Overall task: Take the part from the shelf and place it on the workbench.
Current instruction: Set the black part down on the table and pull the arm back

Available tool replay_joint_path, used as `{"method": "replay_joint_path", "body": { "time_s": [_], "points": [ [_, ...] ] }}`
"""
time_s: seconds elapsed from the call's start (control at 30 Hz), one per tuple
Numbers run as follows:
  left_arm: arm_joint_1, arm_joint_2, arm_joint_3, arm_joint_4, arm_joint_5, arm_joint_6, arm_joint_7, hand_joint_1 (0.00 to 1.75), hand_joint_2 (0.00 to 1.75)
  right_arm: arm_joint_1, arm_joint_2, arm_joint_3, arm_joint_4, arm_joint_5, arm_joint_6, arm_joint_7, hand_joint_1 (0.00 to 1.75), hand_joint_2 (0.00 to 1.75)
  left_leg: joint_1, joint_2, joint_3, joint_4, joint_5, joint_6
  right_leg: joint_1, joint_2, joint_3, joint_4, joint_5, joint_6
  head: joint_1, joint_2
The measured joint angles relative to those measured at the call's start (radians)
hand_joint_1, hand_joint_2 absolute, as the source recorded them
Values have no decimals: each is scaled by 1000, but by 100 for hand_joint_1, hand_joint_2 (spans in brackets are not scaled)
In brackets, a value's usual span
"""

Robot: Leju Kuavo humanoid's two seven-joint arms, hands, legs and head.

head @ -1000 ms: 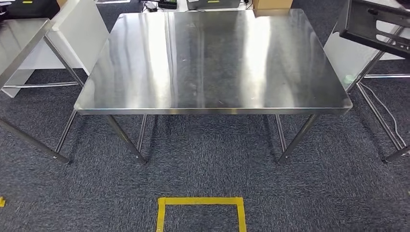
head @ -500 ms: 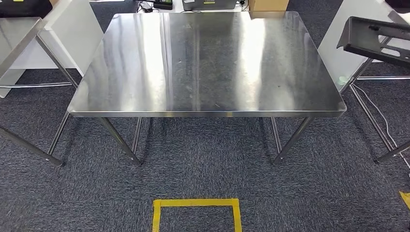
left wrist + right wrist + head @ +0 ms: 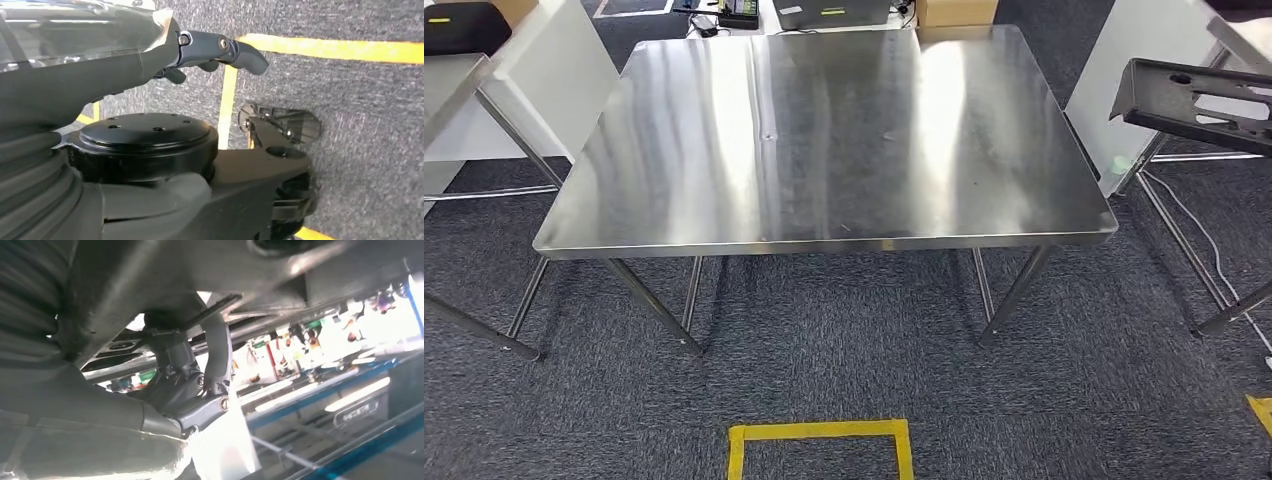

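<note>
One workbench (image 3: 824, 130) fills my head view, steel and streaked with glare; one part (image 3: 1199, 100) sits at 3 o'clock from it, beyond its right edge: a flat black plate with cut-outs and a round hole, raised above the carpet (image 3: 824, 350). My right hand (image 3: 200, 390) grasps the part (image 3: 150, 280) from beneath. My left hand (image 3: 220, 50) hangs released over one yellow tape square (image 3: 820, 445) at 6 o'clock.
</note>
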Motion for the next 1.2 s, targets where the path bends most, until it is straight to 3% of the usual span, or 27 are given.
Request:
{"method": "replay_joint_path", "body": {
  "time_s": [0.1, 0.13, 0.17, 0.2, 0.27, 0.33, 0.4, 0.5, 0.6, 0.67, 0.7, 0.77, 0.8, 0.83, 0.93, 1.0, 1.07, 1.13, 1.17, 1.2],
  "points": [
    [2, -1, -1, 0, 7, -3, 9, 0, 175, 49, 3, -6, -72, -7, 25, 12, 175, 175, 5, 0, -99, 180, -77, -10, 8, 2, 4, 0, -4, -10, -4, 0],
    [2, -2, -1, 0, 8, -4, 12, 0, 175, 57, 5, -7, -91, -7, 31, 16, 175, 175, 4, 0, -130, 225, -85, -5, 12, 3, 5, 0, -5, -12, -4, 0],
    [3, -2, -1, 0, 8, -6, 15, 0, 175, 67, 7, -7, -107, -7, 35, 19, 175, 175, 1, 0, -146, 236, -74, 4, 18, 4, 6, 0, -7, -15, -5, 0],
    [2, -3, -1, 0, 9, -7, 17, 0, 175, 74, 8, -8, -121, -7, 37, 21, 175, 175, -4, -2, -143, 209, -46, 18, 23, 5, 8, 0, -9, -18, -5, 0],
    [3, 0, -1, 1, 9, -8, 21, 0, 175, 84, 11, -8, -142, -7, 38, 23, 175, 175, -26, -10, -91, 75, 31, 61, 30, 8, 11, -2, -12, -22, -4, 0],
    [6, 5, -1, 1, 9, -8, 22, 0, 175, 90, 19, -8, -154, -7, 39, 24, 175, 175, -42, -16, -42, -26, 74, 98, 36, 13, 17, -8, -14, -23, -2, 0],
    [8, 6, -1, 2, 9, -8, 22, 0, 175, 97, 24, -9, -163, -7, 42, 25, 175, 175, -46, -16, -26, -49, 78, 108, 38, 15, 25, -18, -16, -20, 1, 0],
    [8, 6, -1, 1, 9, -9, 22, 0, 175, 108, 15, -9, -177, -7, 43, 25, 175, 175, -39, -13, 14, -98, 93, 103, 39, 11, 22, -2, -27, -18, 2, 0],
    [8, 1, -1, 1, 9, -11, 22, 0, 175, 104, 12, -13, -181, -9, 44, 25, 175, 175, -33, -9, 38, -119, 97, 95, 38, 7, -57, 150, -84, -19, 5, 0],
    [9, -4, -1, 0, 9, -12, 22, 0, 175, 107, 12, -14, -181, -8, 45, 25, 175, 175, -30, -9, 43, -116, 88, 88, 31, 6, -108, 224, -98, -5, 5, 0],
    [10, -6, -1, 0, 9, -12, 22, 0, 175, 109, 12, -14, -182, -7, 45, 25, 175, 175, -27, -9, 45, -111, 82, 83, 26, 4, -106, 207, -80, 9, 5, 0],
    [11, -7, -1, 0, 9, -12, 24, 0, 175, 110, 12, -15, -184, -7, 46, 25, 175, 175, -21, -10, 48, -91, 62, 67, 14, -2, -57, 90, -19, 45, 5, 0],
    [11, -6, -1, 1, 9, -13, 26, 0, 175, 110, 15, -16, -187, -8, 50, 26, 175, 175, -19, -10, 47, -77, 49, 58, 12, -3, -28, 34, 2, 55, 6, 0],
    [11, -4, -2, 1, 9, -15, 31, 0, 175, 117, 19, -17, -193, -9, 58, 29, 175, 175, -19, -11, 44, -65, 37, 51, 11, -3, -8, 2, 10, 53, 7, 0],
    [11, -2, -5, 1, 7, -26, 55, 0, 175, 162, 20, -26, -236, -12, 96, 57, 175, 175, -23, -13, 39, -51, 16, 41, 12, 4, 5, -1, -4, 14, 5, 0],
    [10, 0, -10, 1, 3, -35, 68, 0, 175, 191, 14, -35, -276, -16, 119, 72, 175, 175, -20, -9, 34, -24, -2, 28, 8, 5, 12, 1, -14, -3, 4, 0],
    [9, 0, -14, 0, 0, -43, 75, 0, 175, 212, 5, -46, -319, -23, 136, 83, 175, 175, -13, -5, -18, 72, -43, 11, 9, 4, 22, 0, -22, -16, 1, 0],
    [6, -2, -15, 0, -1, -51, 77, 0, 175, 229, 1, -58, -363, -28, 154, 95, 175, 175, -5, -3, -103, 201, -79, 5, 13, 5, 32, 0, -31, -22, 1, 0],
    [4, -3, -15, -1, -1, -53, 78, 0, 175, 238, 1, -63, -384, -30, 162, 102, 175, 175, -4, -3, -134, 237, -76, 7, 16, 5, 38, 0, -36, -24, -1, 0],
    [2, -3, -16, -1, -2, -54, 79, 0, 175, 246, 2, -67, -404, -32, 171, 109, 175, 175, -5, -4, -147, 236, -53, 14, 19, 6, 45, 0, -42, -26, 0, 0]
  ]
}}
